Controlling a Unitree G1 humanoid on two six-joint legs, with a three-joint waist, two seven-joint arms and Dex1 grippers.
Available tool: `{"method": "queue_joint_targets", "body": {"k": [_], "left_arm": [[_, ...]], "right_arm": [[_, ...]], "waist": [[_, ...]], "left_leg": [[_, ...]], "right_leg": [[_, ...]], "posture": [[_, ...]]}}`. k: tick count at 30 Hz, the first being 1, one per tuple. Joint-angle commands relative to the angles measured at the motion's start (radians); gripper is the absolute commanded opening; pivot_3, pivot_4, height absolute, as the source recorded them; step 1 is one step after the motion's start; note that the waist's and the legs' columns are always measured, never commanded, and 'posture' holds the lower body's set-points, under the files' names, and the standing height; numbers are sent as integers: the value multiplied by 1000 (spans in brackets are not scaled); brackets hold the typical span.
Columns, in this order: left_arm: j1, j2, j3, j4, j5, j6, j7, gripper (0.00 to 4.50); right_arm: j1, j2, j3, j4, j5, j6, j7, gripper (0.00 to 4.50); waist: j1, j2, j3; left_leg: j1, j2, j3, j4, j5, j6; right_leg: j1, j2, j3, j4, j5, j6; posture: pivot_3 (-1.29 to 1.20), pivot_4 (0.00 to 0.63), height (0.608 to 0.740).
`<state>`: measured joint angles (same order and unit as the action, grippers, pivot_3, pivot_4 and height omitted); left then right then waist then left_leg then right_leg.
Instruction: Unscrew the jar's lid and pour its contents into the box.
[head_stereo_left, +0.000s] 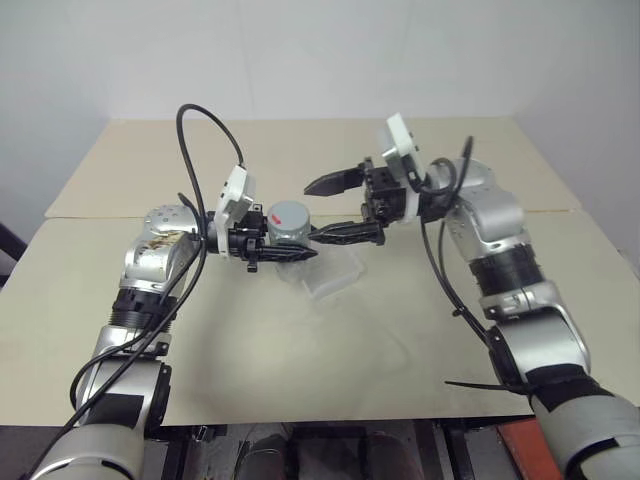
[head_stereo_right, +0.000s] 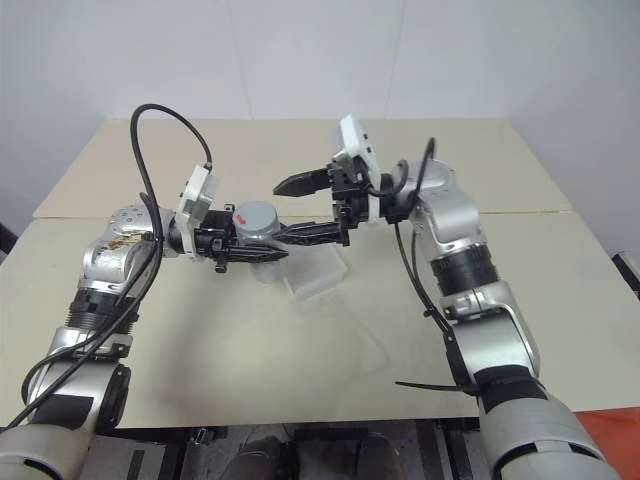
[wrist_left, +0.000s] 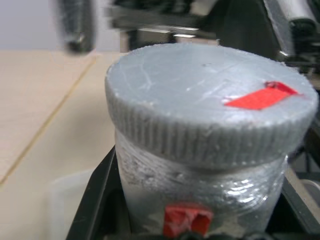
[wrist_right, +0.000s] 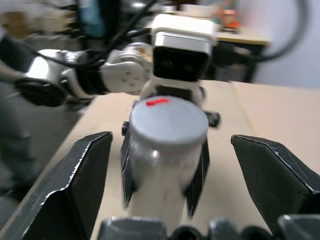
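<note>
Two arms meet over the middle of the pale worktop (head_stereo_left: 330, 350) in the left eye view. The left gripper (head_stereo_left: 285, 250) points right with its jaws closed on the jar (head_stereo_left: 288, 232), which it holds upright above the worktop, the grey lid (head_stereo_left: 290, 215) on top with a small red mark on it. The right gripper (head_stereo_left: 335, 208) points left from the other side, its jaws spread wide and holding nothing: one finger stands far of the lid and the other lies near of it, just beside the jar. The clear box (head_stereo_left: 335, 272) sits on the worktop below and slightly right of the jar.

Right eye view: the same arrangement, with the box (head_stereo_right: 315, 272) on the worktop under the right gripper's near finger.

Left wrist view: the jar (wrist_left: 200, 185) stands close, black fingers (wrist_left: 95, 200) pressed against its sides; the ribbed lid (wrist_left: 210, 120) sits on it, bearing a red tag.

Right wrist view: the two black fingers (wrist_right: 75, 185) stand far apart, with the jar (wrist_right: 165, 165) and lid (wrist_right: 169, 125) between them, touching neither.
</note>
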<state>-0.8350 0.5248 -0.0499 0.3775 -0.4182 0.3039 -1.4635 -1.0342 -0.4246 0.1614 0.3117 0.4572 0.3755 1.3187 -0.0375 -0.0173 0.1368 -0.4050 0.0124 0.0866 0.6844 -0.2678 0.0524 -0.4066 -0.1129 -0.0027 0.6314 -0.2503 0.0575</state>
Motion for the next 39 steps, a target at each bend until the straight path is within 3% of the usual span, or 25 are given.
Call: {"method": "queue_joint_targets", "body": {"k": [1, 7, 13, 23, 39], "left_arm": [[-36, -5, 10, 25, 13, -36, 13, 1941], [-63, -30, 21, 62, 25, -66, 50, 1941], [-53, -29, 19, 42, 22, -61, 51, 1941], [-40, -17, 27, 21, 16, -52, 55, 1941], [-5, 12, 33, -17, 2, -39, 50, 1941]], "right_arm": [[25, -6, -46, -182, 49, 104, -83, 4467], [94, 70, -25, -378, -4, 255, -368, 4467], [83, 118, -8, -361, -39, 272, -457, 4467], [49, 141, -8, -271, -69, 245, -474, 4467], [51, 16, -88, -175, -51, 215, -414, 4467]], "waist": [[-3, 0, 0], [-3, 0, 0], [0, 0, 0], [-4, 0, 0], [-5, 0, 0]], "left_leg": [[0, 0, 1, 0, 0, 0], [0, 0, 0, 0, 0, 0], [0, 0, 0, 0, 0, 0], [0, 0, 0, 0, 0, 0], [0, 0, -1, 0, 0, 0]], "right_leg": [[0, 0, 0, 0, 0, 0], [-1, 0, -3, 0, 0, 0], [-1, -1, -4, 0, 1, -1], [-1, -1, -6, 0, 1, -1], [0, -1, -7, 0, 1, -1]], "posture": [[0, 150, 740], [0, 150, 740], [0, 150, 740], [0, 150, 740], [0, 150, 740]]}}
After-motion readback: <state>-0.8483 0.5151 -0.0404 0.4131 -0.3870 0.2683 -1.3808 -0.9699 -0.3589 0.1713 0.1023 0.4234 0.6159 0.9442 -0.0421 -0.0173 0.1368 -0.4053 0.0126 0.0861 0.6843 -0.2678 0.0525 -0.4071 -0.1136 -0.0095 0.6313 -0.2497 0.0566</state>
